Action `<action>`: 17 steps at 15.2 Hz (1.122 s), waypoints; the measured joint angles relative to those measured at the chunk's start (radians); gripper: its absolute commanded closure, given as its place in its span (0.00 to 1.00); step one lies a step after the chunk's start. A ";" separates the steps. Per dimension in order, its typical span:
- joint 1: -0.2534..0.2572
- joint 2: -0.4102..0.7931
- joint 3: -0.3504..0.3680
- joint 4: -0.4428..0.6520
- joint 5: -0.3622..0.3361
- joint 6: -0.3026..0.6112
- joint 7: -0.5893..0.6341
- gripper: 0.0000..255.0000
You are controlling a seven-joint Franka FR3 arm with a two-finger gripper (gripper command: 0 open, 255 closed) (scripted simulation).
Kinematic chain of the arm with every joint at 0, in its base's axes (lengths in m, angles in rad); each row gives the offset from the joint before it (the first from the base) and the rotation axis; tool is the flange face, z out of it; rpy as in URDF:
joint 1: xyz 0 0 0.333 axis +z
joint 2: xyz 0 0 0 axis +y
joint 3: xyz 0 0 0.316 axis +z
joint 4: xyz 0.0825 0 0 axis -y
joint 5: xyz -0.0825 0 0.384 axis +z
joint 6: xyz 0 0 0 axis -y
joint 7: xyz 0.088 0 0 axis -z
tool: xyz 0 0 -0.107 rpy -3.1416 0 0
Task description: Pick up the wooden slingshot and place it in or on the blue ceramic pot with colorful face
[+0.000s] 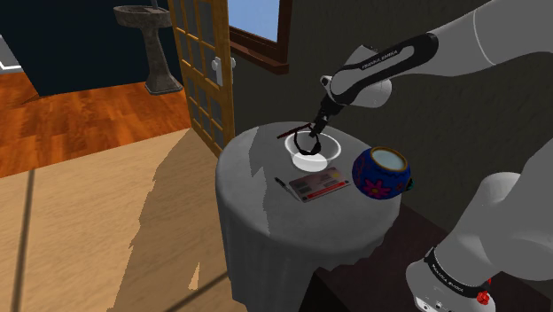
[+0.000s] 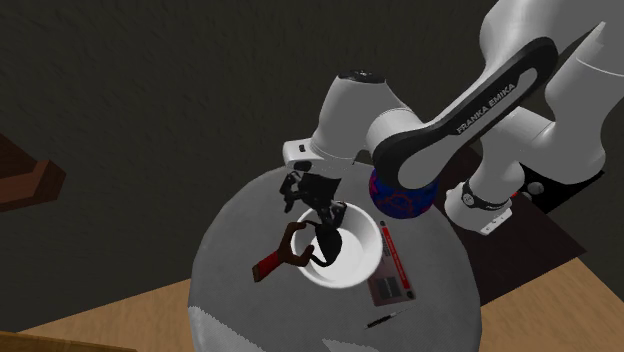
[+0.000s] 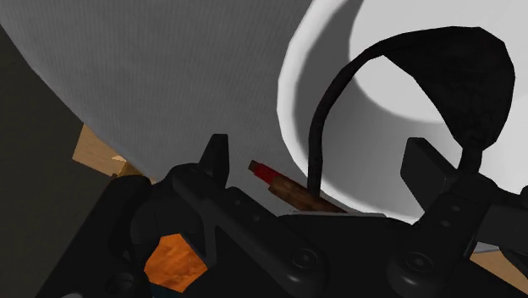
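The blue pot point(image 1: 381, 172) sits nearest the stand point(image 1: 452, 288) on the round bench point(image 1: 257, 182), with a red card point(image 1: 317, 185) near it. Farther on, the gripper point(image 1: 312, 131) hovers at a white bowl point(image 1: 316, 156), and the slingshot point(image 2: 284, 251) is right under it. It isn't gripped yet.

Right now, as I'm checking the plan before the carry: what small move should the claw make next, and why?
Probably lower the open claw onto the slingshot to grip it. The slingshot isn't held yet and rests at the white bowl, and the blue pot stands beside the bowl on the shoulder view's right, mouth up.
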 measured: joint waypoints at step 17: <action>0.002 0.013 0.001 0.005 0.014 0.012 -0.010 1.00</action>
